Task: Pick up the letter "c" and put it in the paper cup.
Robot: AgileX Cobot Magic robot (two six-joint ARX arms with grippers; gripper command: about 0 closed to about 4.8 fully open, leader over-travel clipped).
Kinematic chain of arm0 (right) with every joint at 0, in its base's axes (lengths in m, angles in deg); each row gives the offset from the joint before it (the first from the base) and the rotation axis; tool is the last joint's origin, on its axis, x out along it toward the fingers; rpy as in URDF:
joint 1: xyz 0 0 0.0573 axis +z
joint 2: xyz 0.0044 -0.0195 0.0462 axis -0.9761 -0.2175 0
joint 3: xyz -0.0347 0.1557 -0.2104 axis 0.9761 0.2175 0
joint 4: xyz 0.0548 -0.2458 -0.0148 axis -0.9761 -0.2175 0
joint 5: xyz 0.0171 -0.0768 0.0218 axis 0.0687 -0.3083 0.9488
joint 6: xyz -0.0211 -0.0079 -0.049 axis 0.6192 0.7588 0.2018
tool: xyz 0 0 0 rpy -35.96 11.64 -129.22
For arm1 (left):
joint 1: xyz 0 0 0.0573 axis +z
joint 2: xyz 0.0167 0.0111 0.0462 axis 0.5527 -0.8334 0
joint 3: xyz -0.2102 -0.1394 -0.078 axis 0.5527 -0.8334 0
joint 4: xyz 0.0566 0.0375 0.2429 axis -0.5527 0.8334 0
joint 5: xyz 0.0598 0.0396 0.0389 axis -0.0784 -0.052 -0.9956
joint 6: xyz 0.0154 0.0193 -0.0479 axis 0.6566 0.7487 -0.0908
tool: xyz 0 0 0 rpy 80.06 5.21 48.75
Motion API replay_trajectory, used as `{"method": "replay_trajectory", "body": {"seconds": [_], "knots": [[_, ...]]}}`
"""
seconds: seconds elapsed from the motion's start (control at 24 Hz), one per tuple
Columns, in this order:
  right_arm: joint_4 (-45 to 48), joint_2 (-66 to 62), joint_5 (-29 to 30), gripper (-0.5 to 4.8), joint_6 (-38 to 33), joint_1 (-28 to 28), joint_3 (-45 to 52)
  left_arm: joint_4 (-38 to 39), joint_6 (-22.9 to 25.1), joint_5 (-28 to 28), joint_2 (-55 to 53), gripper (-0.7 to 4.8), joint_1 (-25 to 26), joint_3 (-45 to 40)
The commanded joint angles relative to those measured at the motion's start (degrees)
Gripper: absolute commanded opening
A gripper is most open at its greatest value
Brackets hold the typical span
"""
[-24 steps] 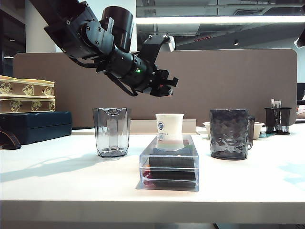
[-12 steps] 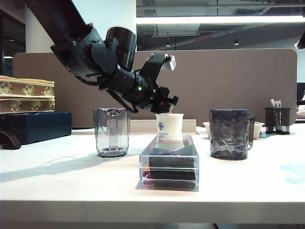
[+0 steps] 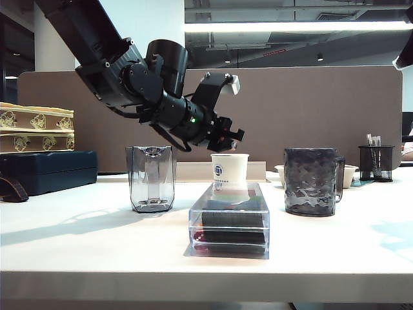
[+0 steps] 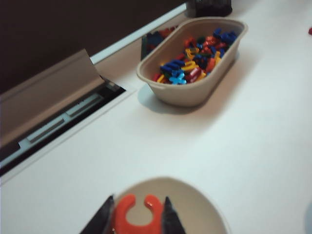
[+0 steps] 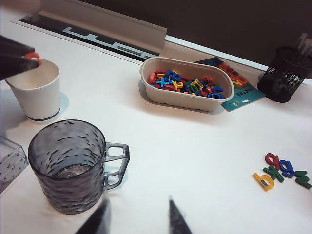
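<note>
We have the left claw (image 4: 135, 217) pinching the red letter "c" (image 4: 137, 218) directly above the paper cup (image 4: 204, 204) mouth; the right claw (image 5: 136, 217) hangs spread near the mug (image 5: 68, 163).

Black jointed arm (image 3: 139, 81), green light, white bracket.

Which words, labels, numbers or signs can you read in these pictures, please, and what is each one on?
Paper cup: round blue logo with small print under it, too small to read.
Teal card beside the tray of letters: white marks, too blurred to read.
Loose plastic letters on the table: single letters lying turned, spelling no word.
Stacked boxes: ornaments only.
</note>
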Motion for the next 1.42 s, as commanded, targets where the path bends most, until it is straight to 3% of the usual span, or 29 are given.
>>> {"method": "replay_trajectory", "body": {"seconds": [0.04, 0.46, 0.58, 1.17, 1.42], "knots": [[0.5, 0.2, -0.1, 1.49, 0.0, 0.0, -0.3, 0.3, 0.0, 0.2, 0.2, 0.86, 0.2, 1.3], [0.6, 0.2, -0.1, 1.49, 0.0, 0.0, -0.3, 3.0, 0.0, 0.5, 0.2, 0.94, 0.2, 1.8], [0.6, 0.2, -0.2, 1.49, 0.0, 0.0, -0.3, 4.1, 0.0, 1.1, 0.2, 1.60, 0.2, 1.8], [1.2, 0.2, -1.4, 1.49, 1.0, 0.0, -0.3, 4.9, 0.3, -1.1, 4.7, 1.61, 0.2, 2.0], [0.8, 1.1, -2.5, 1.48, 1.0, 1.1, -1.0, 14.8, 0.3, -2.0, 11.6, 1.51, 0.2, 2.0]]}}
